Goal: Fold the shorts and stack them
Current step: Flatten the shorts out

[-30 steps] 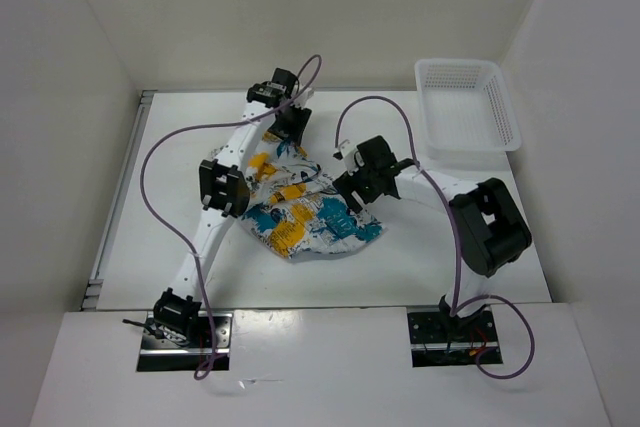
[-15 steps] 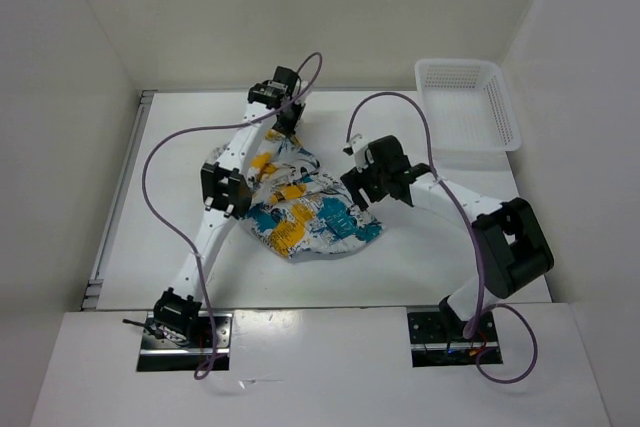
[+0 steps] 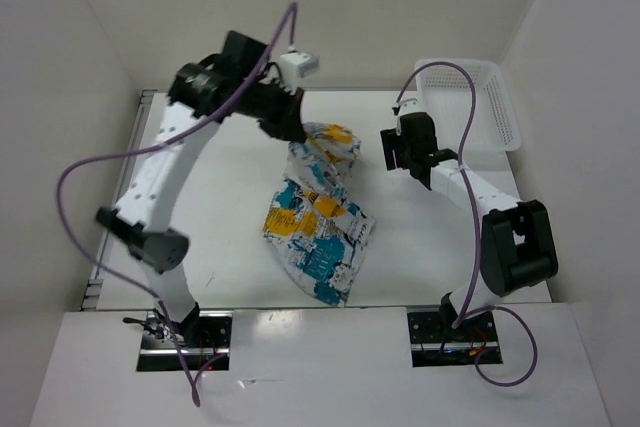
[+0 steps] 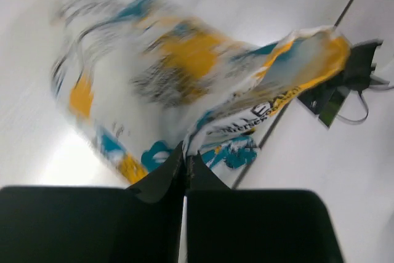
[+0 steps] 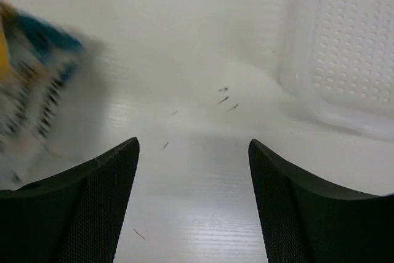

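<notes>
- Left gripper [image 4: 184, 159] clamped on the shorts [image 3: 318, 227], 12 o'clock edge raised.
- Right gripper [image 5: 194, 152] wide open, empty, at 3 o'clock.
- Step: spreading flat; next probably needs a second corner grip.

Shorts [image 3: 318, 232]: white ground, busy teal-blue and yellow-orange patches, black scribbled marks (print blurred in wrist views).
Basket [image 3: 503, 117], right of shorts: white, fine perforated mesh.
Table [image 3: 220, 227] under shorts: plain white, few dark specks.
Left arm [image 3: 165, 162], right arm [image 3: 462, 187]: white links, black joints.
Cable [image 3: 60, 192]: purple.
Right gripper [image 5: 194, 146] fingers [image 5: 80, 214]: black, fine dotted texture.
</notes>
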`<state>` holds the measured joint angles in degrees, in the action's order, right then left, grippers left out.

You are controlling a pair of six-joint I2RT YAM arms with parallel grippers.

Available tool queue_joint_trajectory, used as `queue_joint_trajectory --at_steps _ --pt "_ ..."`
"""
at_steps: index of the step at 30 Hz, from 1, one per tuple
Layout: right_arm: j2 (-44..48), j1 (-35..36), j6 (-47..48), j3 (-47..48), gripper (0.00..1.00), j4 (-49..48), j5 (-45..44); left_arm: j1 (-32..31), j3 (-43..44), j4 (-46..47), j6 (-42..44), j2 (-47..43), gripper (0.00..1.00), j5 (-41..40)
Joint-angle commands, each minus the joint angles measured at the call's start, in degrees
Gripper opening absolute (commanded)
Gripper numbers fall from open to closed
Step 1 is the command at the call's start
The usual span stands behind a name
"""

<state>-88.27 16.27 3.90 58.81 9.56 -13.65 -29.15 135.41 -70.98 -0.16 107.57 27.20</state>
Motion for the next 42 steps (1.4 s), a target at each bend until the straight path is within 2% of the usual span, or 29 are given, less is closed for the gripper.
queue_joint_trajectory --at_steps 1,3,4,5,7,8,10,12,17,19,21,23,25,28,31,33,34,35,38,42 --pt "-0.5 0.2 -4.2 4.0 0.77 -4.3 -1.5 1.8 -19.3 -2.6 0.2 -12.8 0.05 -2.9" --pt "-1.2 0.2 -5.2 4.0 0.8 -4.3 1.3 2.5 -32.3 0.1 0.2 -23.3 0.13 -9.3" --pt "-1.7 -0.4 -5.2 4.0 0.82 -4.8 5.9 2.5 -45.4 4.2 0.2 -26.8 0.17 -11.6" --pt "-1.7 -0.4 -5.2 4.0 0.84 -4.8 8.4 3.8 -51.3 6.5 0.2 -30.0 0.25 -15.3" --pt "-2.3 -0.4 -4.3 4.0 0.87 -4.2 14.3 5.0 -60.8 11.4 0.2 -37.2 0.36 -17.3" --pt "-2.3 -0.4 -3.6 4.0 0.88 -3.7 18.5 6.3 -67.8 12.9 0.2 -39.8 0.47 -19.6" --pt "-2.3 0.2 -1.4 3.3 0.88 -3.7 18.6 8.0 -72.6 16.4 0.2 -40.3 0.56 -21.3" --pt "-2.3 0.3 0.9 2.6 0.88 -3.7 18.0 11.0 -76.6 18.6 0.2 -40.9 0.61 -23.9" --pt "1.3 0.3 7.0 -0.9 0.88 -0.5 15.5 13.5 -77.4 18.3 0.2 -41.5 0.72 -27.0" --pt "2.0 0.3 7.0 -3.8 0.88 0.0 16.2 9.9 -74.7 17.7 0.2 -41.5 0.77 -25.2" --pt "2.7 0.3 4.2 -5.5 0.88 0.0 16.2 4.5 -71.9 17.7 0.2 -40.6 0.82 -24.6" --pt "1.7 -2.5 -2.2 -6.2 0.88 0.0 18.0 0.7 -71.9 17.7 0.2 -39.4 0.84 -25.2" --pt "-0.4 -4.5 -6.4 -4.7 0.87 0.6 23.9 -5.4 -75.9 17.7 0.2 -38.8 0.86 -28.5" --pt "-2.6 -4.5 -12.0 -2.7 0.85 0.6 26.4 -12.4 -81.4 20.3 0.2 -38.8 0.87 -32.1" --pt "-4.0 -4.5 -20.4 -2.7 0.76 0.0 21.1 -13.7 -86.2 24.6 0.2 -38.1 0.89 -34.1" --pt "-5.2 -5.1 -25.0 -2.7 0.76 0.0 20.6 -13.7 -87.6 27.0 0.2 -36.7 0.92 -34.1" --pt "-5.2 -5.1 -26.2 -2.7 0.76 0.0 21.3 -14.2 -87.6 27.6 0.2 -35.7 0.98 -33.4" --pt "-6.0 -5.1 -27.6 -2.7 0.76 -0.5 22.1 -14.2 -88.4 28.4 0.2 -35.1 0.98 -31.9" --pt "-8.6 -5.1 -29.8 -2.1 0.76 -0.5 21.5 -17.3 -90.6 31.6 0.2 -32.9 0.99 -32.5" --pt "-12.1 -5.1 -29.8 -0.4 0.76 -1.7 20.4 -17.3 -92.7 35.1 0.2 -26.6 0.99 -34.1"
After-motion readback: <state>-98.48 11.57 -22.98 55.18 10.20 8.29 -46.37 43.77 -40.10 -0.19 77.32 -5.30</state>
